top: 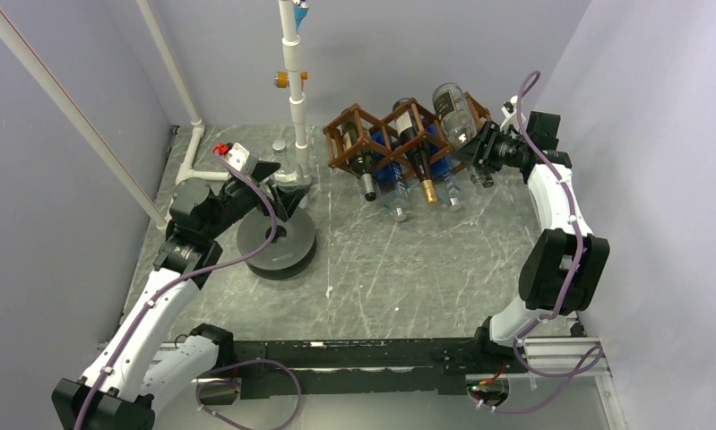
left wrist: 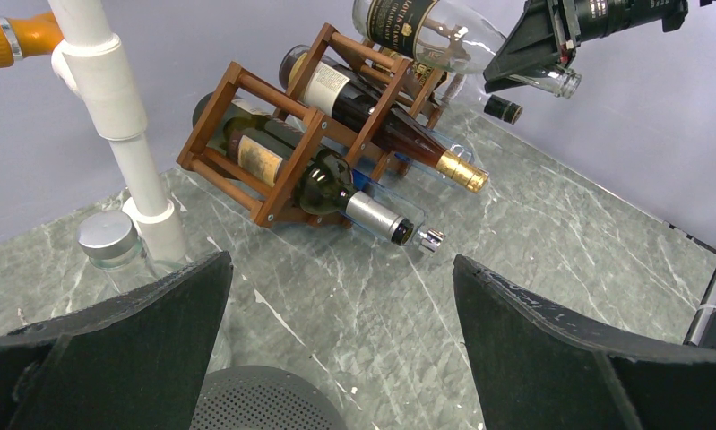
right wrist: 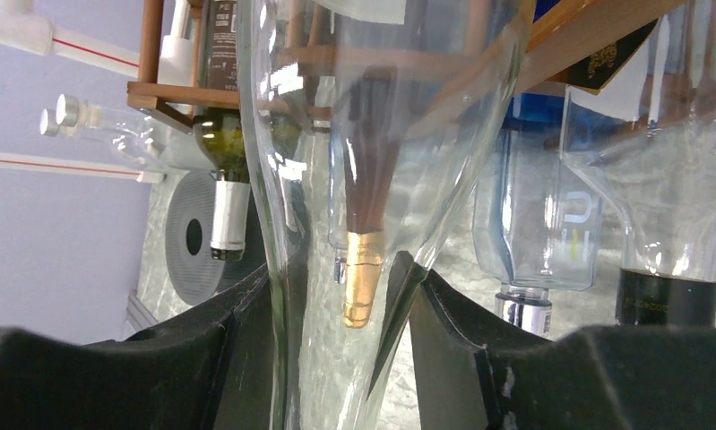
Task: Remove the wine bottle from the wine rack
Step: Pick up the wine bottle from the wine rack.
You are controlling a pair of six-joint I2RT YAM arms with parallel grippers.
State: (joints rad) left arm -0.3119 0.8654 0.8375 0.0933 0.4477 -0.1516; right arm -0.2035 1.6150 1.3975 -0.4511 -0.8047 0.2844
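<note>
A grey marbled worktop (top: 408, 269) is seen from above, with two robot arms bolted at its near edge. At the back, right of centre, stands the wine rack (top: 372, 134), a brown wooden lattice of diamond-shaped cells. Several bottles lie in the cells with their necks pointing towards the arms. One is a dark green bottle (left wrist: 336, 184) with a silver cap, and to the right of it is a bottle with a gold foil top (left wrist: 399, 134).

The wine bottle (top: 452, 109) is clear glass with a dark label. It sits at the rack's right end, above the top edge, tilted with its base up and away from the arms. Whether it touches the wood cannot be told. The right pincer (top: 479, 148) is clamped narrow on the neck of this bottle, and the right wrist view shows its black fingers (right wrist: 237, 313) pressed against the glass on both sides.

The left arm reaches over the left side of the worktop, well apart from the rack. The left pincer (top: 280, 186) is spread wide and holds nothing. It hovers above a dark grey round disc (top: 278, 246). Just behind it a white pipe stand (top: 296, 98) rises upright, with a small silver-lidded jar (left wrist: 107, 237) beside its foot.
</note>
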